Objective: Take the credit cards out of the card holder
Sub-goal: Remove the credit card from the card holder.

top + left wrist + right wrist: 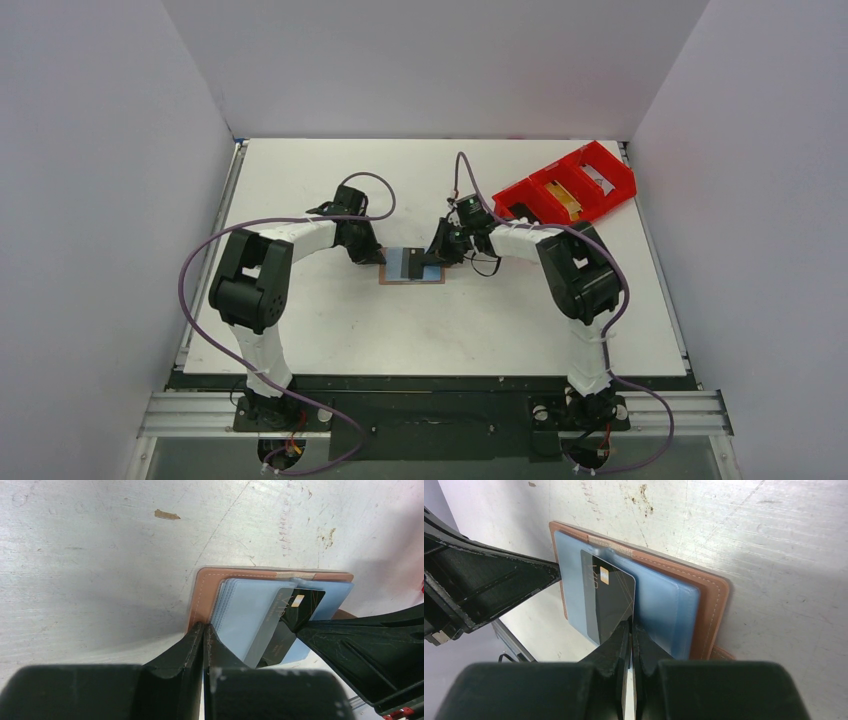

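Plainly, the step in hand is drawing one card free while the wallet is pinned. The card holder [398,266] lies open and flat at the middle of the surface [330,330], between the two arms. The left pincer [203,628] is closed, its tips down on the holder's left edge, where the tan cover meets the pale blue sleeves [245,615]. Whether it nips the cover or only presses on it I cannot tell. The right pincer [630,625] is closed too, apparently on the corner of a black card [606,597] that sits askew, partly out of its sleeve. To do this well, I judge the pull should run along the sleeve's opening, low and slow. The left arm should bear down so the holder neither drags nor folds. A corner grip may let the card pivot or slip.

White walls [420,60] close the space on three sides. The surface is white, scuffed and stained. A red tray [515,195] stands at its far right corner, well apart from the holder. A small tan scrap [166,514] lies on bare surface nearby.
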Motion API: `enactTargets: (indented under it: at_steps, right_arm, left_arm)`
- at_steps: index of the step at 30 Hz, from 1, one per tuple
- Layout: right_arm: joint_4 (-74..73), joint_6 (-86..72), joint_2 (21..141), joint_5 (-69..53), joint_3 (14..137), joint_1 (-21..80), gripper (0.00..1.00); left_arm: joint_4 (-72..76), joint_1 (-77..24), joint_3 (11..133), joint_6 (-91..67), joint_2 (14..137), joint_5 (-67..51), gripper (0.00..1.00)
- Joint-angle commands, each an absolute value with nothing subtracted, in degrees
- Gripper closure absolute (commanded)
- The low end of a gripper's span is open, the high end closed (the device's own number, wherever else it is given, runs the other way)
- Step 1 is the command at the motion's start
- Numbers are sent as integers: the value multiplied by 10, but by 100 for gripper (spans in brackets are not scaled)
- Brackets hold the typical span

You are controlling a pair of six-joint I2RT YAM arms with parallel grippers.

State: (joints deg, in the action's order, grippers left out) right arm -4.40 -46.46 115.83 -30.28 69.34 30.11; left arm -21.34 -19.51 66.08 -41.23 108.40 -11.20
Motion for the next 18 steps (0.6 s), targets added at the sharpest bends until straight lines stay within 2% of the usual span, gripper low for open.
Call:
enactTargets:
  at_steps: [1,6,8,18]
  right_arm:
    - [-36,-452,1139,-302,687,296,100]
    - [-10,-473,1152,-319,684,295,84]
    - [-9,-474,1154,-318,683,295,81]
    - [35,-504,1183,-338,682,302,80]
  left_arm:
    - [-278,-193,627,-381,1124,-33,100]
    - [-283,-198,638,-379,1126,-33,100]
    - [-283,-200,640,-379,1128,-34,100]
    - [-283,-213,649,-381,1134,-36,100]
